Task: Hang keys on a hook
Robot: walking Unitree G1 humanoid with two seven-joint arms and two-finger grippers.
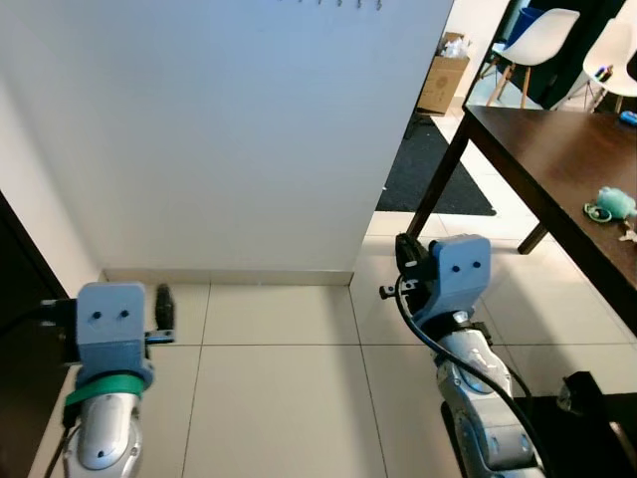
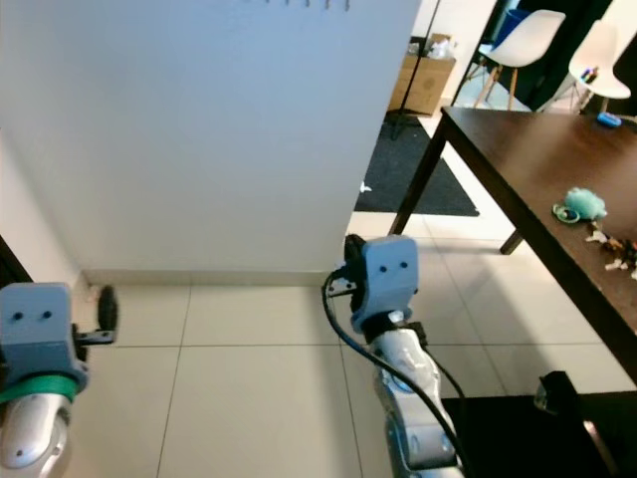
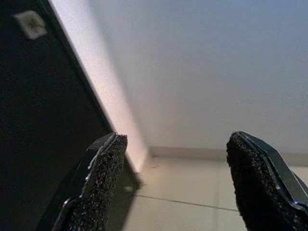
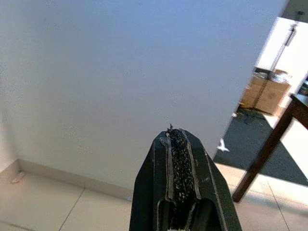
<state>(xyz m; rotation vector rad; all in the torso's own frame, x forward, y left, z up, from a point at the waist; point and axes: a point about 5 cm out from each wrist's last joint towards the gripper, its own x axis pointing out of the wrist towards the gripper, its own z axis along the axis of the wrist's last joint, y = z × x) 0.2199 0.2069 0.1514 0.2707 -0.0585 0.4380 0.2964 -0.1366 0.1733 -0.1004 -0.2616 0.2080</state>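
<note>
A row of small hooks (image 1: 338,3) shows at the very top of the white wall (image 1: 229,129) ahead. A teal soft keyring (image 1: 611,202) with small trinkets (image 2: 615,245) beside it lies on the dark wooden table (image 1: 557,149) to my right. My left gripper (image 3: 175,183) is open, held higher than the table top with nothing between its fingers (image 1: 164,307). My right gripper (image 4: 176,178) is shut, its fingers pressed together with nothing showing between them, and it points at the wall's corner (image 1: 408,254).
A dark door or cabinet (image 3: 43,120) stands close on my left. Beyond the wall's corner lie a black mat (image 1: 428,164), a cardboard box (image 1: 444,75) and white chairs (image 1: 532,40). Pale floor tiles (image 1: 279,398) spread below me.
</note>
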